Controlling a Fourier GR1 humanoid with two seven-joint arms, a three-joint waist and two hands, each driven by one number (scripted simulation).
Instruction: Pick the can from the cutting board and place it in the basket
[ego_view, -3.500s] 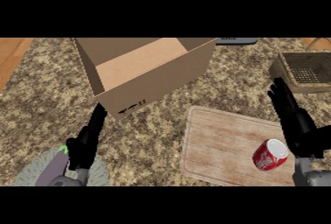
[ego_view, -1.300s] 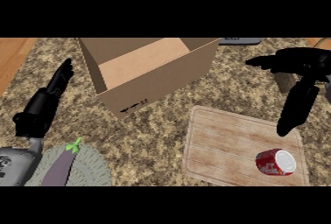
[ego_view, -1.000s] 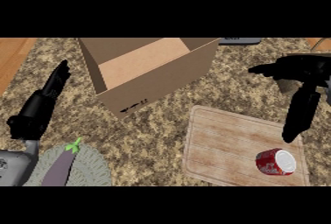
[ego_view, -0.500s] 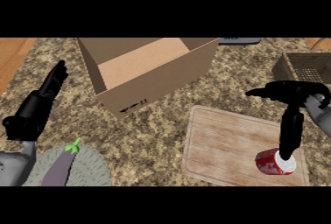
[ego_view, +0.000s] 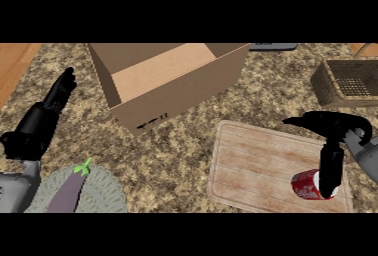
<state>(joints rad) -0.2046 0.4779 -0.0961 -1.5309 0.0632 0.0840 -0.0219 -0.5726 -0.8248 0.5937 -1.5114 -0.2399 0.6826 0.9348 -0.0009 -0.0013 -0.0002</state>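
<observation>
- Can (ego_view: 311, 184): red, on the cutting board (ego_view: 255, 167), near its right corner, axis apparently tipped.
- Right hand (ego_view: 330, 131): nearer; fingers extended down, touching the can's right side, not yet closed.
- Left hand (ego_view: 46, 115): open, far left.
- Basket (ego_view: 348, 84): beyond, upper right.

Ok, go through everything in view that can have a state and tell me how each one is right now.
can: upright on the cutting board, not lifted.
cutting board: flat on the counter, carrying the can.
basket: upright, nothing visible inside.
cardboard box: open, flaps up.
eggplant: lying on a round mat.
right hand: open, fingers pointing down over the can.
left hand: open, resting at the left edge.
</observation>
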